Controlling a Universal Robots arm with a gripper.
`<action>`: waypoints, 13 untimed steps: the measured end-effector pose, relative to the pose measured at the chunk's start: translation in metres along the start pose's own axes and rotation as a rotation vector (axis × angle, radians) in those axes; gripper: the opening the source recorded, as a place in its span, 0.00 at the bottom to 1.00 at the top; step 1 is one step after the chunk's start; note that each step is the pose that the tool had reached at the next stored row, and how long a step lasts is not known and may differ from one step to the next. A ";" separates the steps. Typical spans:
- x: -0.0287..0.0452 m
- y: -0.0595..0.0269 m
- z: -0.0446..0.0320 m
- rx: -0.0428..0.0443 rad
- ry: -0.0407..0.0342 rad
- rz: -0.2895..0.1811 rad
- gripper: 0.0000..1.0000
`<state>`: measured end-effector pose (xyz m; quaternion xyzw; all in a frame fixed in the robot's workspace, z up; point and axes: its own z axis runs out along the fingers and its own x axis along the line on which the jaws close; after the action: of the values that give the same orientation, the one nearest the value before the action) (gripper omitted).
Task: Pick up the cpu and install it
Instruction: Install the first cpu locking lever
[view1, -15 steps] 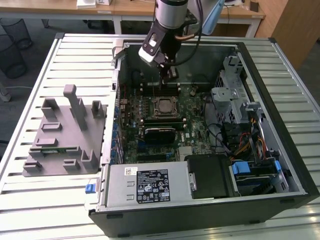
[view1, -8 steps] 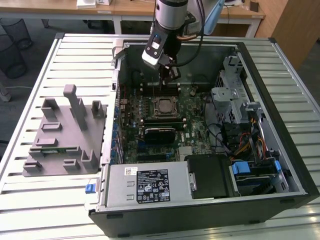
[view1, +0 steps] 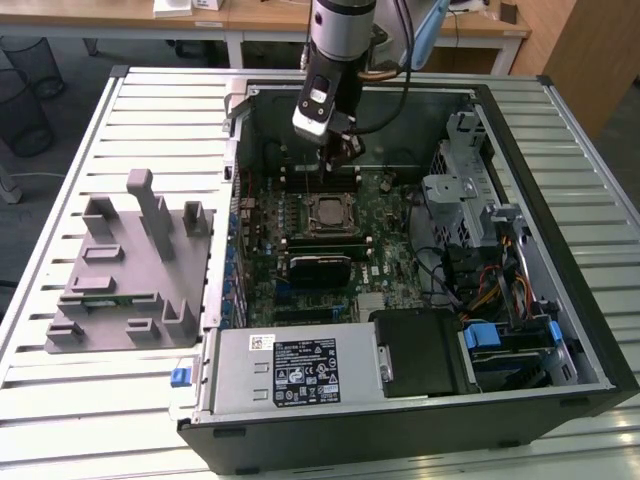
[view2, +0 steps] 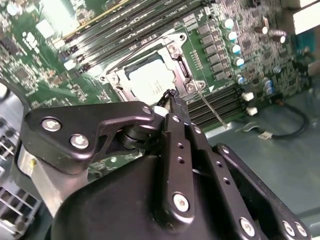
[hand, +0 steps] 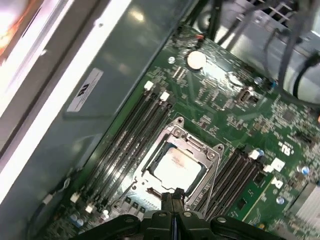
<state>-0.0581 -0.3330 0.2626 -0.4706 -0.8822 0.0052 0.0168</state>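
The cpu (view1: 327, 212) (view2: 149, 80) (hand: 176, 165), a flat silvery-white square, lies inside the black socket with its metal frame (hand: 212, 150) in the middle of the green motherboard (view1: 385, 240). My gripper (view1: 346, 152) hangs inside the open computer case, a little above the board and just behind the socket in the exterior view. In both wrist views its black fingertips (view2: 170, 96) (hand: 172, 196) are pressed together at the socket's edge. The gripper is shut with nothing visible between the fingers.
Memory slots (hand: 135, 130) flank the socket on both sides. A grey fixture block (view1: 130, 270) sits on the slatted table at the exterior view's left. The power supply (view1: 295, 370), a drive cage (view1: 460, 190) and cables (view1: 490, 280) crowd the case.
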 end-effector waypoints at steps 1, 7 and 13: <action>0.0000 0.0000 0.0001 0.0006 -0.0005 -0.018 0.11; 0.0000 0.0000 0.0005 0.0031 -0.0031 -0.124 0.11; 0.0000 0.0000 0.0017 0.0058 -0.0058 -0.234 0.11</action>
<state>-0.0581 -0.3330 0.2610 -0.3645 -0.9310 0.0071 0.0161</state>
